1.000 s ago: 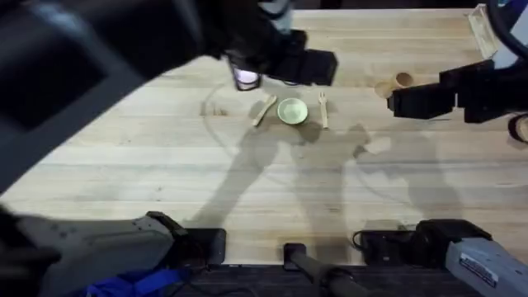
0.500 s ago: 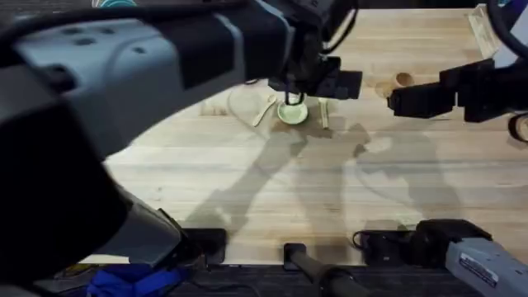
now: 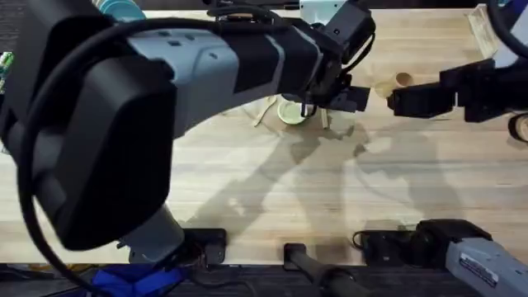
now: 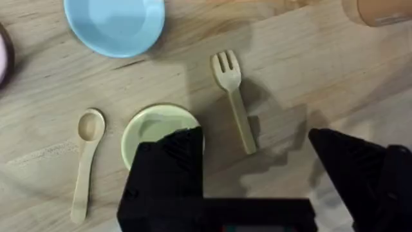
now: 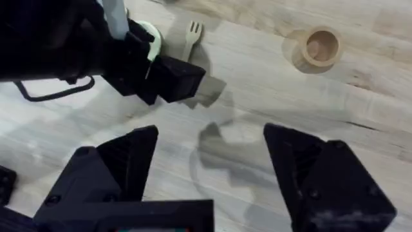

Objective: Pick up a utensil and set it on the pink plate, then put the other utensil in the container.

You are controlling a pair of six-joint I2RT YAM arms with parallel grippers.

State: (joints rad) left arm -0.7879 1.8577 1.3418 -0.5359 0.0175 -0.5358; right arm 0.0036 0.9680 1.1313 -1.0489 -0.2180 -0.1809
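My left gripper [image 4: 256, 177] hangs open just above the table, and the handle end of the wooden fork [image 4: 234, 111] lies between its fingers. A wooden spoon [image 4: 84, 162] rests on the other side of a pale yellow plate [image 4: 154, 129]. A sliver of the pink plate [image 4: 2, 59] shows at the picture's edge. In the overhead view the left gripper [image 3: 332, 96] sits over the fork [image 3: 324, 118]. The container, a tan wooden cup [image 3: 403, 80], stands right of it. My right gripper [image 5: 212, 161] is open and holds nothing, hovering near the cup [image 5: 316, 46].
A light blue plate [image 4: 116, 22] lies beyond the fork and spoon. The left arm [image 3: 165, 91] looms large across the left half of the overhead view. Bare wooden table [image 3: 330, 190] stretches toward the arms' bases.
My left arm has swung right, from beyond the yellow plate to above the fork. The right arm has stayed put.
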